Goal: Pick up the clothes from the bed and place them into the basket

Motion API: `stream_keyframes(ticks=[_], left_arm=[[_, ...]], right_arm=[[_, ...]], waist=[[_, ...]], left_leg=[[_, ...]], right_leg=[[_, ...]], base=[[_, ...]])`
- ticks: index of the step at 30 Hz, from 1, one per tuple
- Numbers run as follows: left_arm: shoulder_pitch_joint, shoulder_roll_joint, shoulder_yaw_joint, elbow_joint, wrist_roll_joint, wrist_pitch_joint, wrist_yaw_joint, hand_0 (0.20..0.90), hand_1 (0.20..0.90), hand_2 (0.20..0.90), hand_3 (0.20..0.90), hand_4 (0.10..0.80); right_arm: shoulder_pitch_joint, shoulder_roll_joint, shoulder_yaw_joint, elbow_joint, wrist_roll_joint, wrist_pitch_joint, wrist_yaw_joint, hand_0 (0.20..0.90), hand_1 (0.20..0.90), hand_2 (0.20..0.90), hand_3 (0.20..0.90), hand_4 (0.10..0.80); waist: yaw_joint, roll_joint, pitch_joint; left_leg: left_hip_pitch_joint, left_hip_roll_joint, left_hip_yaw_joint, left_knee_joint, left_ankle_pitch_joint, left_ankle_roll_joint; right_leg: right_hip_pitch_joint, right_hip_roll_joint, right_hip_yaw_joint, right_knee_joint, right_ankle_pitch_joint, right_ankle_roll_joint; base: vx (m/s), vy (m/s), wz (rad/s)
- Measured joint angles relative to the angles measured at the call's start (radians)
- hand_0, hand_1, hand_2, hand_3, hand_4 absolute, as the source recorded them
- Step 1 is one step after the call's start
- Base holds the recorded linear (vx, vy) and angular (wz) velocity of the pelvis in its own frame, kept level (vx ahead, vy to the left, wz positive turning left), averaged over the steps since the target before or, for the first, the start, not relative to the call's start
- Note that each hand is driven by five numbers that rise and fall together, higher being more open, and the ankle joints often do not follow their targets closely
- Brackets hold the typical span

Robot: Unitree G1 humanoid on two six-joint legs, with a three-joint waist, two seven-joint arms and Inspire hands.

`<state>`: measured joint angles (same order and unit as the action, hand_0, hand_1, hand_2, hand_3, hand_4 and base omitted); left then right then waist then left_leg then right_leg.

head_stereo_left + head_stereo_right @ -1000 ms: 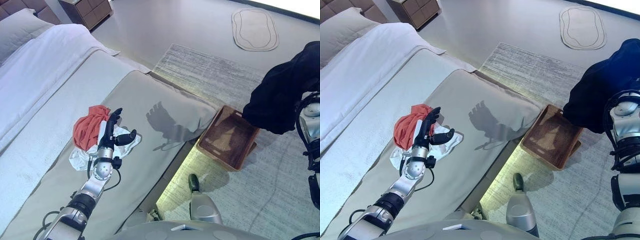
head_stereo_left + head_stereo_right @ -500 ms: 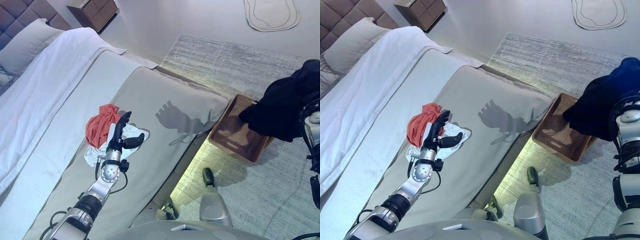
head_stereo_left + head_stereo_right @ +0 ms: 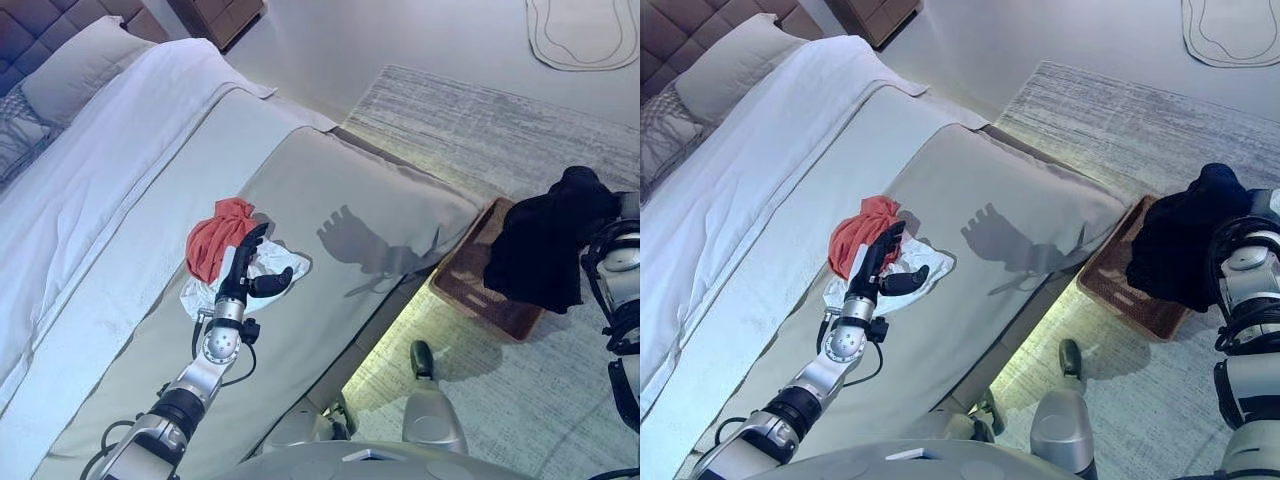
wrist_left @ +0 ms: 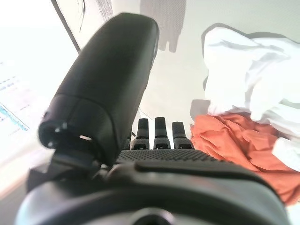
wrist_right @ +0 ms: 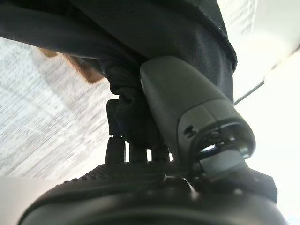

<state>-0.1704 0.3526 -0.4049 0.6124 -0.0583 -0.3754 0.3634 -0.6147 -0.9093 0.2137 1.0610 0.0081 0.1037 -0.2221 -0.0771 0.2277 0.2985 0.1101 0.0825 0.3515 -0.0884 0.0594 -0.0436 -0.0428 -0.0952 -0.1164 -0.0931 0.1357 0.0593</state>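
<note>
Dark cloth, one garment (image 3: 545,245), hangs from the right hand (image 5: 140,122), whose thumb and fingers are curled round it, over the one brown basket (image 3: 470,280) on the floor beside the bed (image 3: 330,200). Two more pieces lie touching on the bed: one red cloth (image 3: 215,235) and one white cloth (image 3: 270,265). The left hand (image 3: 243,272) hovers above them, fingers straight, thumb spread. Compared with a second ago, the dark garment hangs lower, nearer the basket.
</note>
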Motion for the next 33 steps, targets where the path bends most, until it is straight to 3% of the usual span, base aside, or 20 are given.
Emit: stream_keyframes(ticks=[9,21,24,27,33], left_arm=[[0.001,0.001,0.002,0.004,0.0,0.0,-0.004,0.9,0.9,0.9,0.9,0.8],[0.002,0.035,0.028,0.015,0.003,0.0,-0.004,0.9,0.9,0.9,0.9,0.8],[0.001,0.046,0.052,0.034,0.003,0.0,-0.003,0.9,0.9,0.9,0.9,0.8],[0.014,0.056,0.062,0.041,0.002,0.0,-0.001,0.9,0.9,0.9,0.9,0.8],[0.04,0.049,0.068,0.041,0.001,0.001,0.033,0.9,0.9,0.9,0.9,0.8]], right_arm=[[-0.003,0.03,0.0,0.002,-0.029,-0.014,0.053,0.9,0.9,0.9,0.9,0.8],[-0.028,0.031,0.085,0.152,-0.152,0.14,0.299,0.9,0.9,0.9,0.9,0.8],[-0.061,0.031,0.09,0.142,-0.15,0.139,0.276,0.9,0.9,0.9,0.9,0.8],[-0.099,0.031,0.097,0.052,-0.145,0.13,0.178,0.9,0.9,0.9,0.9,0.8],[-0.116,0.058,0.168,-0.315,-0.15,0.017,-0.033,0.9,0.9,0.9,0.9,0.8]], waist=[[0.027,-0.036,0.013],[0.054,-0.132,-0.021],[0.055,-0.15,-0.029],[0.057,-0.156,-0.035],[0.086,-0.161,-0.059]], left_leg=[[-0.002,0.001,-0.015,0.0,0.0,0.0],[0.031,0.006,-0.038,0.0,0.0,0.0],[0.033,0.005,-0.043,-0.001,0.0,0.0],[0.037,0.005,-0.052,-0.005,-0.001,0.001],[0.001,0.007,-0.093,-0.005,-0.003,0.004]], right_leg=[[0.007,-0.001,-0.012,0.0,-0.004,0.005],[0.054,0.001,-0.04,0.0,0.001,-0.001],[0.059,-0.001,-0.044,0.0,0.001,-0.001],[0.068,-0.003,-0.052,0.0,0.0,-0.001],[0.056,-0.005,-0.09,0.0,-0.004,-0.003]], base=[[-0.02,-0.019,0.06],[-0.004,-0.039,0.05],[0.015,0.014,0.05],[-0.006,0.044,0.1],[-0.015,0.036,0.18]])
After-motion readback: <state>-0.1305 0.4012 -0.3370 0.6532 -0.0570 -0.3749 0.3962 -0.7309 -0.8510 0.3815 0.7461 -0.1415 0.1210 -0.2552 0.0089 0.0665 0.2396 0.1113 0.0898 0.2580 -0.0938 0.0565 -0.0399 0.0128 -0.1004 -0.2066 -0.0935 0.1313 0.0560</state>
